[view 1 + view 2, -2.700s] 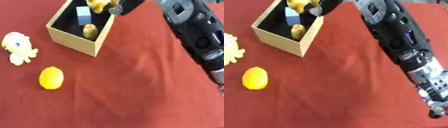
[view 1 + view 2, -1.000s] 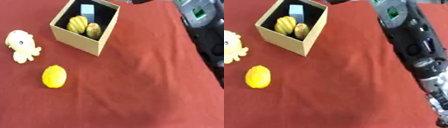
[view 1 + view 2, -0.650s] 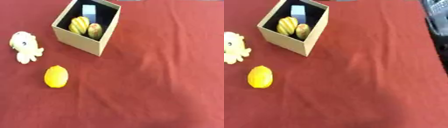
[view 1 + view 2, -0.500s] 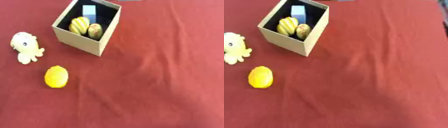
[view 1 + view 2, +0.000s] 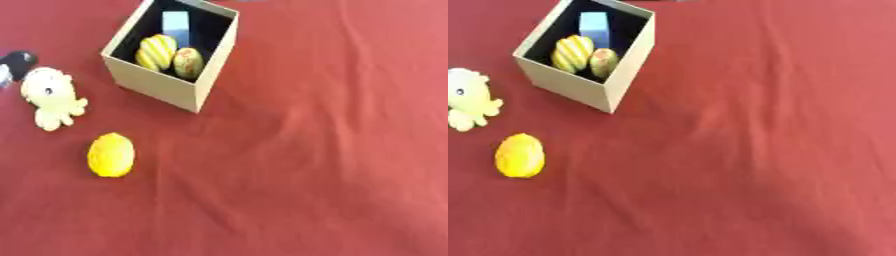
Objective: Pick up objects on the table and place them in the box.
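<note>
A: What could go wrong from here?

B: The lemon [image 5: 111,154] lies on the red cloth [image 5: 332,150] in front of the box [image 5: 157,86], well apart from it — it is rounded, so I'd guess a poorly centred grasp would send it rolling farther away. The octopus toy [image 5: 50,97] sits left of the box, just beside it; being soft, it may sag or slip out of the fingers. And the box already holds a striped yellow thing [image 5: 157,51], a speckled oval one [image 5: 188,62] and a pale blue block [image 5: 176,22], so room is tight — a careless drop could catch the rim and nudge the box.

A: And the hands?

B: Of the hands only a fingertip shows, in the left eye view, so I can't tell whether they are open or curled, nor how the arms are posed. That fingertip is the small dark thing [image 5: 17,59] further left of the box, just past the toy.

A: So two things left to pick?

B: As I judge it, yes: the lemon and the toy.
</note>
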### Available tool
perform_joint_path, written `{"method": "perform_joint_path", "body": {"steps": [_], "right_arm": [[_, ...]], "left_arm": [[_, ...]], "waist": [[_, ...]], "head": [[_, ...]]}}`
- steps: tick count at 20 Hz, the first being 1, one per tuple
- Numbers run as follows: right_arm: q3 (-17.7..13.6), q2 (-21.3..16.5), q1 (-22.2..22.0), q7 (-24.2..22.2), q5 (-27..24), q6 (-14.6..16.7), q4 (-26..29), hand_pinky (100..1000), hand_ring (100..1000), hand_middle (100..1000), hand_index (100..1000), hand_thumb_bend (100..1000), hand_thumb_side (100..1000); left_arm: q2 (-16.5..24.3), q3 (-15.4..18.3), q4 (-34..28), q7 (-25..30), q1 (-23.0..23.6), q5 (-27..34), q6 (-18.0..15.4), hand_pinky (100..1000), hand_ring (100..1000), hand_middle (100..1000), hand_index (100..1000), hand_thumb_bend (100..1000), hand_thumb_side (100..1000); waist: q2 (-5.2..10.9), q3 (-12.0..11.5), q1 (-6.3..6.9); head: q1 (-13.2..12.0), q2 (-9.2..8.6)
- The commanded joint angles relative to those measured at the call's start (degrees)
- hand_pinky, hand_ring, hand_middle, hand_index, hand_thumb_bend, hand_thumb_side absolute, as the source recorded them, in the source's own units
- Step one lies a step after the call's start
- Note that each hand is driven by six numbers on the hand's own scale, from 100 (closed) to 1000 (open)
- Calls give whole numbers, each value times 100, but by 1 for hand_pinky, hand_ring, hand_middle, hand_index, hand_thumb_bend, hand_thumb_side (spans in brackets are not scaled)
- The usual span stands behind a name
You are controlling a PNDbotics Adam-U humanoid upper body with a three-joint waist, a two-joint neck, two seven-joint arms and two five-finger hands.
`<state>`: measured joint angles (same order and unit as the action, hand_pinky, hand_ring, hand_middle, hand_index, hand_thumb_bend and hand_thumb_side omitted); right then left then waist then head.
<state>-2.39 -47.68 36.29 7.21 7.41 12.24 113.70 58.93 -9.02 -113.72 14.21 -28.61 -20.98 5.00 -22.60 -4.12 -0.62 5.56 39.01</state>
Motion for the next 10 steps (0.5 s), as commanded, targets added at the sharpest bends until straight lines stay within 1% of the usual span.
{"method": "perform_joint_path", "body": {"steps": [1, 4, 8, 10], "right_arm": [[-139, -231, 8, 134, 34, 80, 89, 851, 889, 701, 801, 100, 545], [-149, -243, -2, 193, 59, 157, 89, 849, 884, 698, 800, 100, 528], [-125, -242, 3, 194, 89, 204, 89, 848, 880, 695, 796, 100, 528], [-117, -237, 3, 187, 94, 214, 89, 847, 879, 694, 795, 100, 529]], "left_arm": [[305, -137, -87, 625, -164, -18, 41, 840, 817, 827, 903, 625, 626], [278, -327, -87, 1095, -295, -70, 37, 842, 819, 829, 904, 627, 640], [238, -552, -87, 1441, -421, -83, 131, 845, 823, 833, 907, 631, 625], [227, -622, -87, 1585, -458, -153, 158, 861, 837, 848, 916, 649, 615]], "waist": [[101, 30, 15], [100, 59, 18], [101, 92, 24], [100, 103, 29]], "head": [[-61, -5], [-88, -11], [-91, -42], [-94, -52]]}}
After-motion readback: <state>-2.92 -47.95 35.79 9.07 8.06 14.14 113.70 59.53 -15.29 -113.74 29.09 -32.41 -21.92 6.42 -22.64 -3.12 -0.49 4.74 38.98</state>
